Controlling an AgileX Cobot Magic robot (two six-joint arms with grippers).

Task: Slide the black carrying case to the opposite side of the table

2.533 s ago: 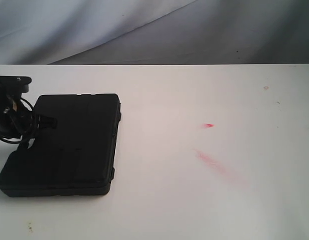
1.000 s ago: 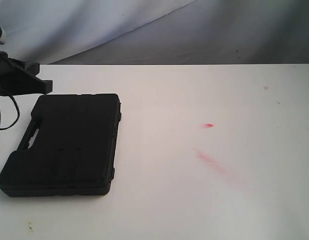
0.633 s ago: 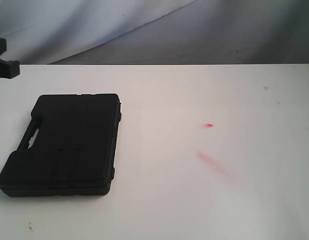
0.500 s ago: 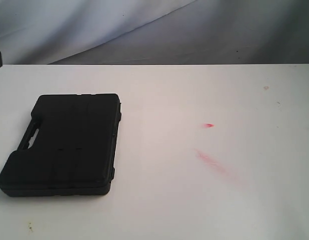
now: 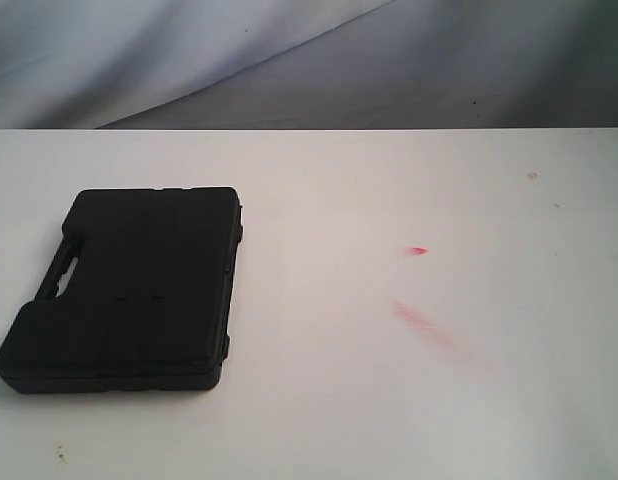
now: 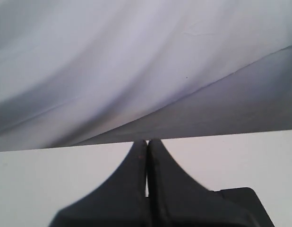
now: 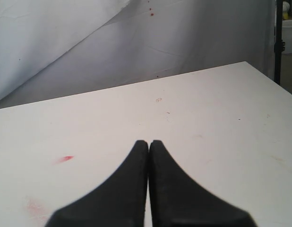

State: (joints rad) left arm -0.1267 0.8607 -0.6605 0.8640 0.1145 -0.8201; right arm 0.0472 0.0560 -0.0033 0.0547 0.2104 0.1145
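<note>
The black carrying case lies flat at the left of the white table, its handle slot toward the left edge. Neither arm shows in the exterior view. In the left wrist view my left gripper is shut with nothing between its fingers, raised above the table, and a corner of the case shows beside it. My right gripper is shut and empty too, hanging over bare table far from the case.
Red smears and a small red mark stain the tabletop right of the case. A grey-white cloth backdrop hangs behind the far edge. The table's right edge shows in the right wrist view.
The left arm, which was at the case's handle end, has lifted up and left and gone out of the exterior view. The case has not moved.
</note>
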